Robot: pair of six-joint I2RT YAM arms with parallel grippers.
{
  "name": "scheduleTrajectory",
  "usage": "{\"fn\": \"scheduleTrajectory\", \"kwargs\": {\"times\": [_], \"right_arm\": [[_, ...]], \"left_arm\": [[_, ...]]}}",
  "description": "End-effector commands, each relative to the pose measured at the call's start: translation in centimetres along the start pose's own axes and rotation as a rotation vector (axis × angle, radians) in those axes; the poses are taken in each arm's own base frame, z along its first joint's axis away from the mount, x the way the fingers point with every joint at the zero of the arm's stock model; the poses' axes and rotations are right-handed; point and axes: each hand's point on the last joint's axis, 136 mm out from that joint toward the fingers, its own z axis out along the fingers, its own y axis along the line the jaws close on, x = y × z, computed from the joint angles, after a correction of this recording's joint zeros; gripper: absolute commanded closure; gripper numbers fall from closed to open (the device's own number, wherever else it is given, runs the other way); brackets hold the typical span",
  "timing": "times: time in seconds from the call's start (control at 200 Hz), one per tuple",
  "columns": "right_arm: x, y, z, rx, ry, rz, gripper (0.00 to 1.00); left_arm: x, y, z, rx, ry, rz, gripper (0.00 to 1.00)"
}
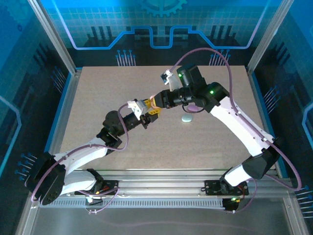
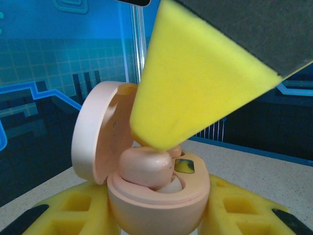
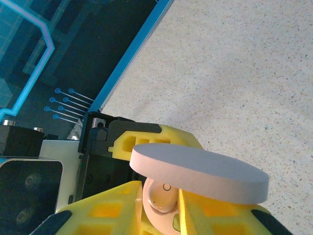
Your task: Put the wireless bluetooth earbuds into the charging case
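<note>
A pale pink charging case (image 2: 156, 203) stands open, its lid (image 2: 95, 132) swung up to the left. My left gripper (image 2: 159, 215) is shut on the case, a yellow finger (image 2: 73, 208) on each side. A pale pink earbud (image 2: 144, 166) rests in the near socket, tilted, and a second pink rounded bit (image 2: 175, 151) shows just behind it. My right gripper (image 3: 168, 208) is closing on that earbud (image 3: 166, 193) from above, under the lid's edge (image 3: 195, 171). From the top, both grippers meet mid-table, left (image 1: 145, 113) and right (image 1: 155, 104).
A mint green oval case (image 1: 187, 118) lies shut on the table just right of the grippers. Something lilac (image 1: 196, 105) peeks out under the right arm. Blue walls and metal posts ring the speckled table (image 1: 122, 147).
</note>
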Motion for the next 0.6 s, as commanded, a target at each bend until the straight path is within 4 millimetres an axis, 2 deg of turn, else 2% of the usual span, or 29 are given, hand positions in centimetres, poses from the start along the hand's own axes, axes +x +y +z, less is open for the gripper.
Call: {"fn": "scheduleTrajectory", "kwargs": {"times": [0.0,0.175,0.35,0.595], "right_arm": [[0.0,0.5,-0.9,0.017,-0.006,-0.033,0.71],[-0.6,1.8,-2.1,-0.024,-0.043,-0.055,0.68],[-1.0,2.3,-3.1,-0.028,-0.077,-0.073,0.68],[-0.7,2.1,-2.2,-0.042,-0.056,-0.060,0.76]], "left_arm": [[-2.6,-0.4,-0.3,0.008,-0.090,0.028,0.69],[-2.4,-0.5,-0.4,0.009,-0.085,0.028,0.69],[-2.3,-0.5,-0.4,0.008,-0.082,0.029,0.69],[-2.4,-0.8,-0.4,0.028,-0.083,0.028,0.69]]}}
